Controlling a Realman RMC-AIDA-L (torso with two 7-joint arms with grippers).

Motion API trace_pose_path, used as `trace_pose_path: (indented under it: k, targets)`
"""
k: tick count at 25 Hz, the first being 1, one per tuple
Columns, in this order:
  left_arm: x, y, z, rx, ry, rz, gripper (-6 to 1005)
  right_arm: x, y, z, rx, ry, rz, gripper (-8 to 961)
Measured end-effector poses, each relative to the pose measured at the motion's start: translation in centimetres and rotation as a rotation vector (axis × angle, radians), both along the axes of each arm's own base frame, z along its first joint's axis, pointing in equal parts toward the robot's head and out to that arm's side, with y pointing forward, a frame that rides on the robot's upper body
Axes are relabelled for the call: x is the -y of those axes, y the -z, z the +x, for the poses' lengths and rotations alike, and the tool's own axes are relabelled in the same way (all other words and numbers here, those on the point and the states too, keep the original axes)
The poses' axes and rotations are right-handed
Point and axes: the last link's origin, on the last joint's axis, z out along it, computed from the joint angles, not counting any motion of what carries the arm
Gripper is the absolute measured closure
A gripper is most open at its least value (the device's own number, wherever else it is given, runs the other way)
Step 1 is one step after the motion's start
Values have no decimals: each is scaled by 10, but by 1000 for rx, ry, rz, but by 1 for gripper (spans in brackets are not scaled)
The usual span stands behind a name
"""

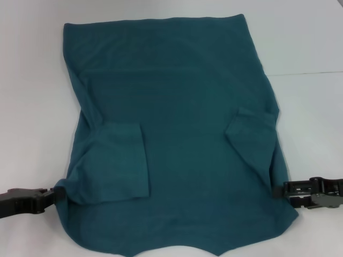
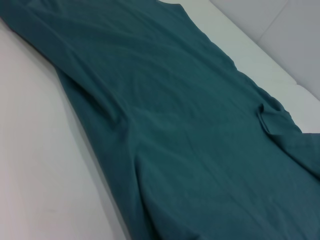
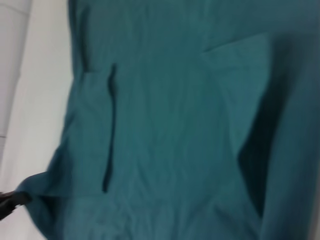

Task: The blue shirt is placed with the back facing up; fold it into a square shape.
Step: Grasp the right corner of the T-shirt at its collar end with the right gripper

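White bench (image 1: 32, 107) under everything, a faint seam line running across it on the right side. Blue shirt (image 1: 177, 134) spread flat over the middle, plain side up, no lettering showing; far edge straight, near edge curved and running off the bottom of the head view. Both sleeves folded inward onto the body: left one a broad flap lying flat, right one smaller and more rumpled. Some creasing along both side edges. Left gripper (image 1: 52, 196) low at the near left edge, arm reaching in level from the side, cloth bunched up at its tip; looks pinched on the shirt's edge, though jaws themselves hidden by the fabric. Right gripper (image 1: 284, 191) at the near right edge, arm likewise level and coming in from the side, tip touching the shirt; jaws' state cannot be told. Left wrist view filled with shirt cloth (image 2: 190, 130) and bare bench alongside.
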Motion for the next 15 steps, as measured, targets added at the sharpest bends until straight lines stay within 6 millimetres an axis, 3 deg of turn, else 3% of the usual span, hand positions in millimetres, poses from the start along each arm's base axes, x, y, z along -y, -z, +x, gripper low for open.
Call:
trace_pose_path:
  k: [8,15]
  targets:
    - [-1,1,-1,-1,-6,3,986,-6,9,-20,-34,-56,-53,23]
    - [-2,3,-1,-1,-9,4,985,-9,11,-22,-3,-49,-91,24]
